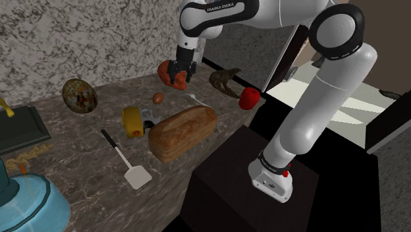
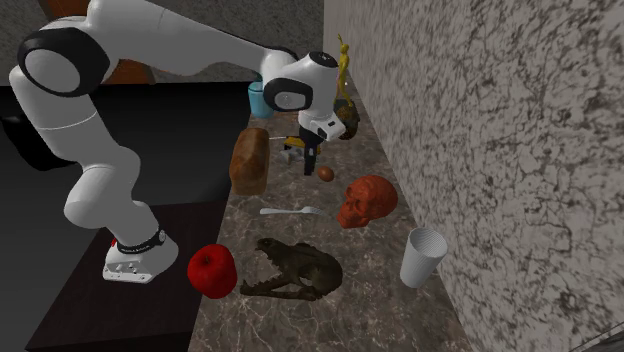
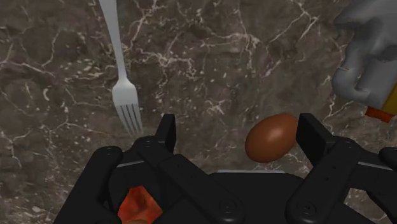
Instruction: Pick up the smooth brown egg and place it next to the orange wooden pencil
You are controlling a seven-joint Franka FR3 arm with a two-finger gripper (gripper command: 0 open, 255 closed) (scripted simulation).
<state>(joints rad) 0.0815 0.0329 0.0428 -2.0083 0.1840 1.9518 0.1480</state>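
Two black fingers of your gripper [image 3: 239, 127] stood spread apart and pinched nothing. In the wrist view the brown egg [image 3: 272, 137] lay on the dark marbled counter [image 3: 210, 57] in the gap between them, closer to one finger than the other, and a white fork [image 3: 121, 70] lay outside the other finger. You had the gripper [image 1: 179, 74] hanging over the counter [image 1: 79, 132] on the wall side of the bread loaf [image 1: 182, 130]. The egg [image 1: 158, 97] sat apart from the loaf, between it and the stone wall. In the second exterior view your gripper [image 2: 312, 160] pointed down just beside the egg [image 2: 326, 173], with the loaf [image 2: 251, 160] toward that view's left. From the loaf, the fork [image 2: 292, 211] lay past its nearer end, and the red skull [image 2: 366, 200] lay beyond the fork toward the wall. Farther from the loaf you had a dark toothed animal skull [image 2: 295, 270], a red apple [image 2: 212, 270] at the counter's edge and a white cup [image 2: 424, 257] by the wall. A yellow object [image 1: 132, 120] sat just beside the loaf on the shoulder view's left, and a white spatula [image 1: 128, 165] lay near it. I could not pick out the pencil for you.
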